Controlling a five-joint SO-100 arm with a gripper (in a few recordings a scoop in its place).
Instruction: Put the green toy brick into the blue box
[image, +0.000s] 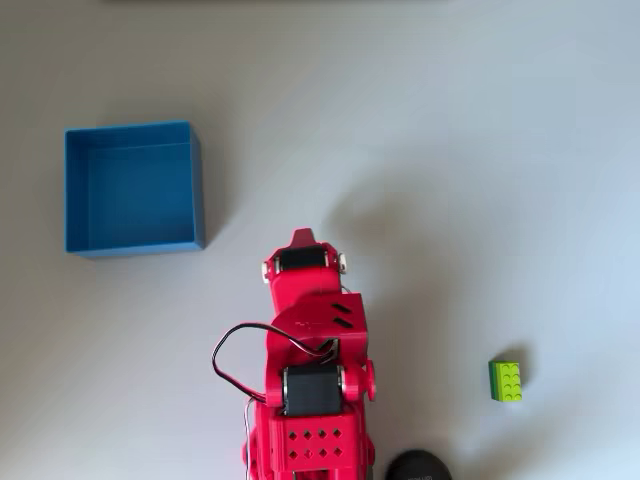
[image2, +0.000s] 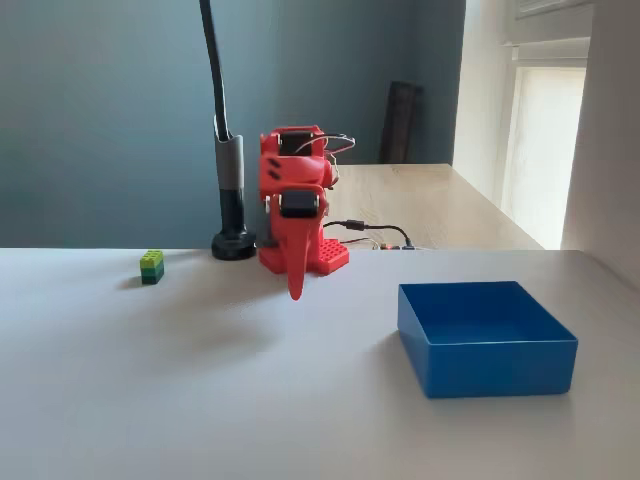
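The green toy brick (image: 506, 381) is seen lying alone on the pale desk (image: 450, 150), low on the right of the overhead view, with its studs facing up. In the fixed view it (image2: 151, 266) sits at the left, just in front of a black round base (image2: 233, 245) from which a dark pole (image2: 213, 70) rises. Nothing is touching the brick, and it is well apart from the red arm (image: 312, 370).

The blue box (image: 134, 188) is found at the upper left of the overhead view and at the lower right of the fixed view (image2: 485, 337). Its thin walls stand upright and its flat blue floor is bare; nothing is held inside it. It rests squarely on the desk, on the opposite side of the arm from the brick.

Between the two, the arm is folded over its own base. The fingers (image2: 295, 285) are pointed down toward the desk in the fixed view, tapering to a single red tip, so they appear to be closed together with nothing between them, though the angle is poor. From above, the arm's forward end (image: 303, 245) is seen near the box's lower right corner but not touching it. Black and white wires (image: 235, 350) loop out on the arm's left side
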